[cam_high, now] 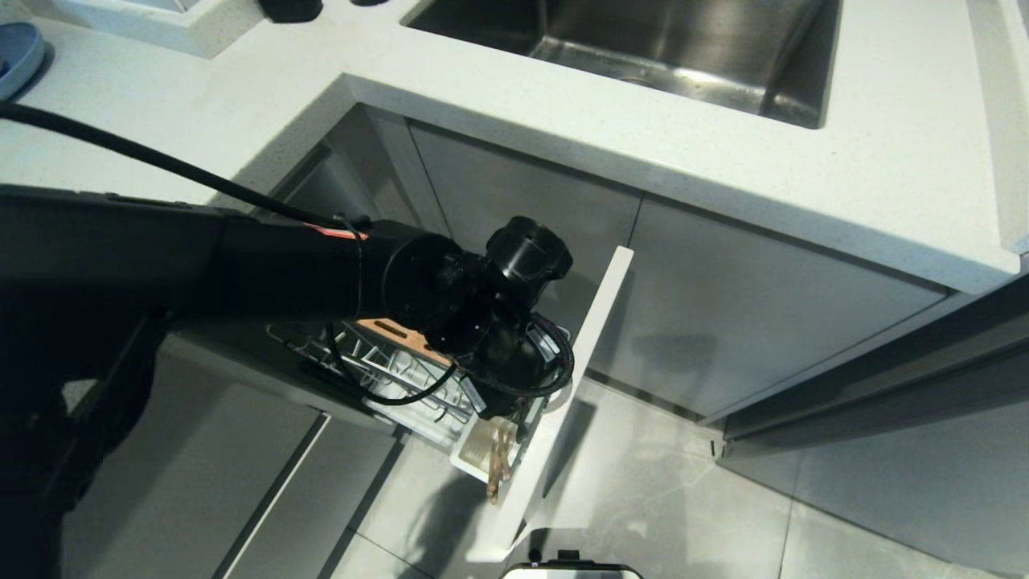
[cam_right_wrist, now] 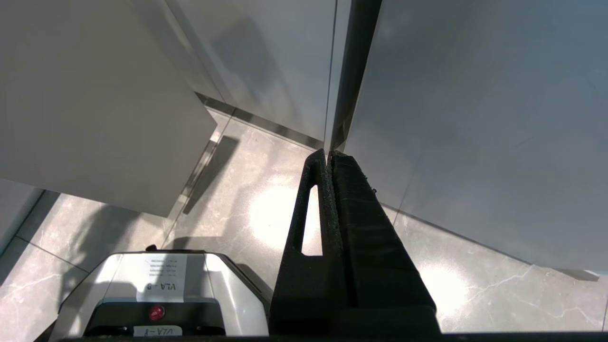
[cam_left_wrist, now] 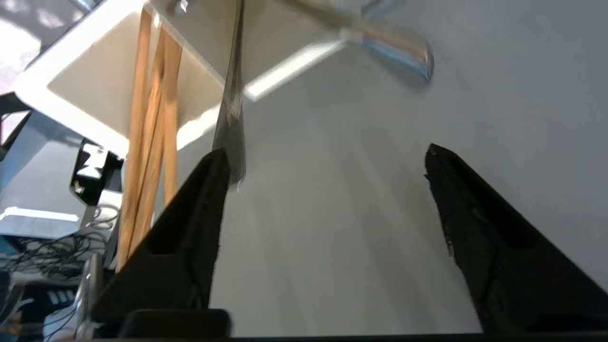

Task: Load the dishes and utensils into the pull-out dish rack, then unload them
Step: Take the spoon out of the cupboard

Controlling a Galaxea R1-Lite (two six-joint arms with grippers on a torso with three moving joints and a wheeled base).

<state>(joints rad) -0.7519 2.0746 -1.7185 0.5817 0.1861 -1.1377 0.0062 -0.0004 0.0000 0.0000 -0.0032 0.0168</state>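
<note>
Fingers of the left gripper (cam_left_wrist: 327, 161) are spread wide apart, and nothing is clamped between them; one fingertip (cam_left_wrist: 216, 164) lies right against the handle of the grey metal spoon (cam_left_wrist: 231, 109), though a true touch cannot be confirmed. In the head view the left arm is seen reaching from the left across the pull-out dish rack (cam_high: 378, 366), whose chrome wires and tan wooden strip (cam_high: 398, 331) are partly hidden beneath the wrist. At the front corner of the rack, just behind the pale cabinet front (cam_high: 583, 354), the white utensil cup (cam_high: 474, 462) is found. The light-wood chopsticks (cam_high: 500, 458) stand in it, leaning, with their ends rising past its rim. In the left wrist view the spoon is seen dropping into the same cup beside the chopsticks, its handle upward. No bowl or plate can be made out in the visible part of the rack. Farther right, the steel sink (cam_high: 683, 56) is set into the white countertop (cam_high: 900, 185). The right gripper (cam_right_wrist: 328, 159) hangs above the tiled floor (cam_right_wrist: 247, 199) beside a cabinet door, its fingers pressed together on nothing.
</note>
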